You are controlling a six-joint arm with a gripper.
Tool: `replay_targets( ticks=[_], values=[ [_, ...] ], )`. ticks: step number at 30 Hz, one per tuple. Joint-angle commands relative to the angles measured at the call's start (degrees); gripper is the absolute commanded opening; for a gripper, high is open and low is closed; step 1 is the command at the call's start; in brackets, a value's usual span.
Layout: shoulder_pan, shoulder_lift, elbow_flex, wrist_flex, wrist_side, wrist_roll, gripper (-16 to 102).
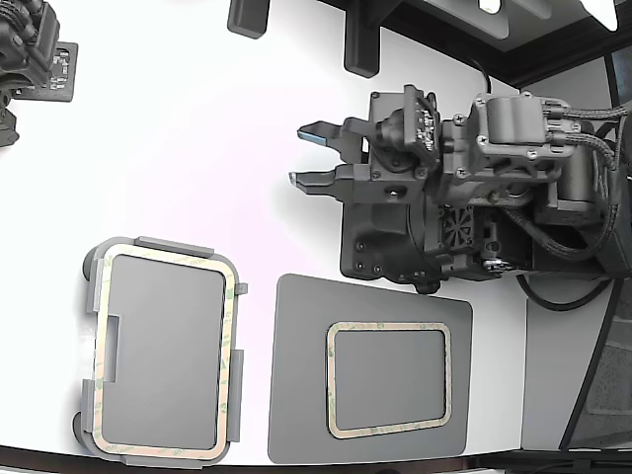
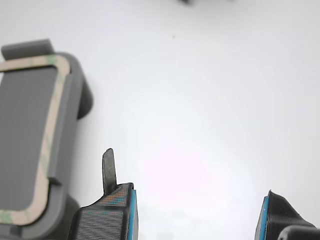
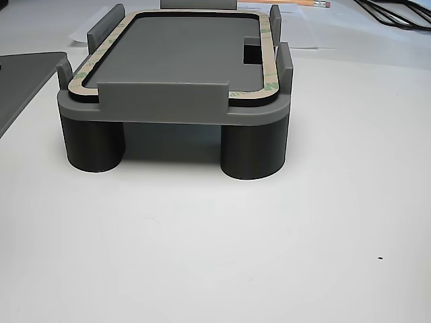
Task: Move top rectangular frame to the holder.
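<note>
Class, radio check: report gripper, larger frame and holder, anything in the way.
Gripper open, empty, over bare table. Larger frame seated on holder, inside its tabs. Smaller frame on grey mat. Nothing in the way.

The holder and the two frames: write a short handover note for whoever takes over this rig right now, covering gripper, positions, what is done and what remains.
Gripper: open, empty, over bare table, clear of everything.
Larger frame: lying on the holder, inside its edge tabs; the other view shows it flat along the rim.
Smaller frame: on the dark grey mat, to the exterior view's right of the holder.
Done: placement looks complete.
Left: apparently nothing except confirming the frame is seated.
</note>
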Motion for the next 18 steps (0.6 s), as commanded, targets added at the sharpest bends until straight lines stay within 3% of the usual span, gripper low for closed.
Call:
replay_targets(
  ticks=[1,5,18],
  values=[
    [-1.0,1.3,-1.1,-0.4,0.9,0.3,100],
    [-1.0,1.3,-1.1,-0.4,3.9,2.0,100],
    [-1.0,1.3,-1.1,-0.4,4.0,2.1,100]
  ],
)
